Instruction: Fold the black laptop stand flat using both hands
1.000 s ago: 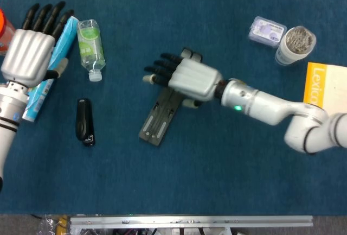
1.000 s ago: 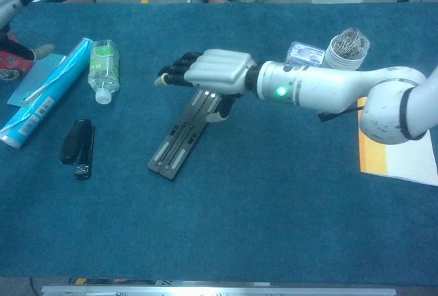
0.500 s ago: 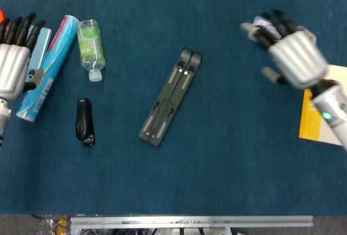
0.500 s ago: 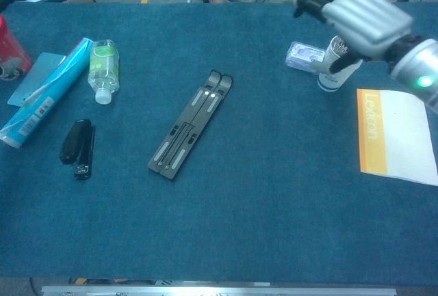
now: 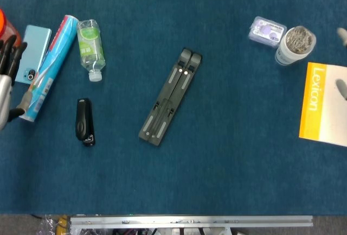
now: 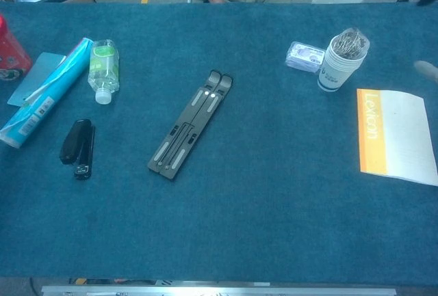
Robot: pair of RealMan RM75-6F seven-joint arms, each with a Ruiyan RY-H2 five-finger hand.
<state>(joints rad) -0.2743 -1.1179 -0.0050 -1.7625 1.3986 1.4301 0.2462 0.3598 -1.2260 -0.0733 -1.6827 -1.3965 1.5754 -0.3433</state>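
The black laptop stand (image 5: 171, 97) lies folded flat at the middle of the blue counter (image 5: 227, 159), untouched. A black stapler (image 5: 83, 121) sits nearer the left edge, a yellow-edged booklet (image 5: 325, 105) at the right. Beyond: a clear bottle (image 5: 90, 49), a blue tube (image 5: 47, 67), a phone (image 5: 32, 45), a paper-clip cup (image 5: 294, 45). The left hand (image 5: 6, 77) shows at the left edge, fingers apart, empty; the right hand (image 5: 341, 37) is a blur, state unclear.

The bench (image 5: 227, 164) wears deep blue felt. The laptop stand (image 5: 170, 97) is dark grey-black, the stapler (image 5: 83, 122) black, the bottle (image 5: 90, 47) clear with a green label, the book (image 5: 325, 103) white with a yellow spine band.
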